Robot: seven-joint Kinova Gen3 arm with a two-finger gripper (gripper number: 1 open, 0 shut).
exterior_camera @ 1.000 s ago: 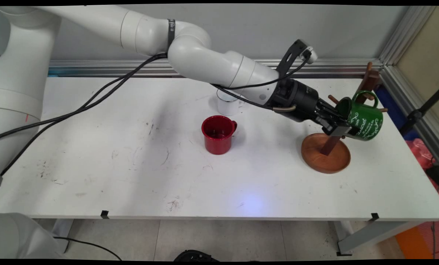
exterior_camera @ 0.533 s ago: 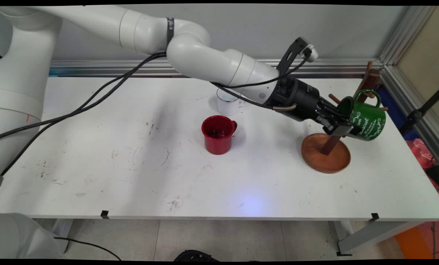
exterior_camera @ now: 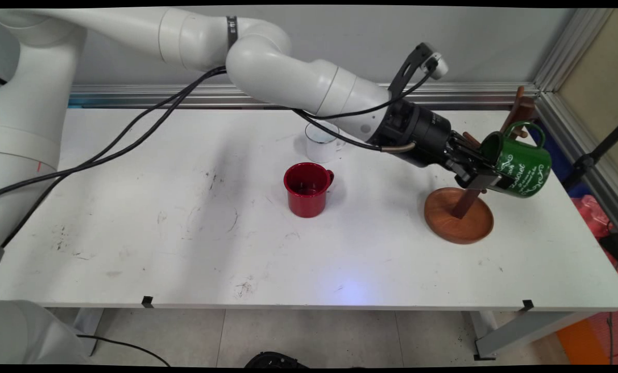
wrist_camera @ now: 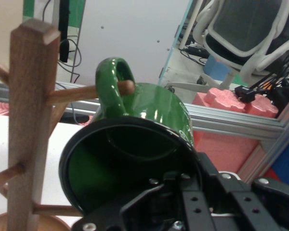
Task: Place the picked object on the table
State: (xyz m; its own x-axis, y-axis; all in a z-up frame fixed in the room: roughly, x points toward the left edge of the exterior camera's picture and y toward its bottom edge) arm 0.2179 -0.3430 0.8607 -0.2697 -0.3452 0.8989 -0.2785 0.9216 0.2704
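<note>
Well to the left of the gripper (exterior_camera: 487,173), on the white table (exterior_camera: 132,207), stands a red mug (exterior_camera: 307,188), upright with its handle to the right. Just behind it, partly hidden by the arm, is a white mug (exterior_camera: 320,143). Three mugs show in all, one of each colour.

The gripper is closed on the rim of the third, a green mug (exterior_camera: 521,166), which lies tipped on its side in the air with its mouth toward the wrist. White curly lettering runs along its side; the words are too small to read.

The hand view shows the green mug (wrist_camera: 135,149) filling the space just ahead of the gripper's black linkage, its dark inside facing the camera. Its handle (wrist_camera: 115,82) stands at the top, and a wooden peg (wrist_camera: 86,92) of the mug rack (wrist_camera: 26,125) passes through the loop.

The single rack (exterior_camera: 516,122) rises behind and beside the gripper, its round wooden base (exterior_camera: 459,215) resting on the table just below the held mug.
</note>
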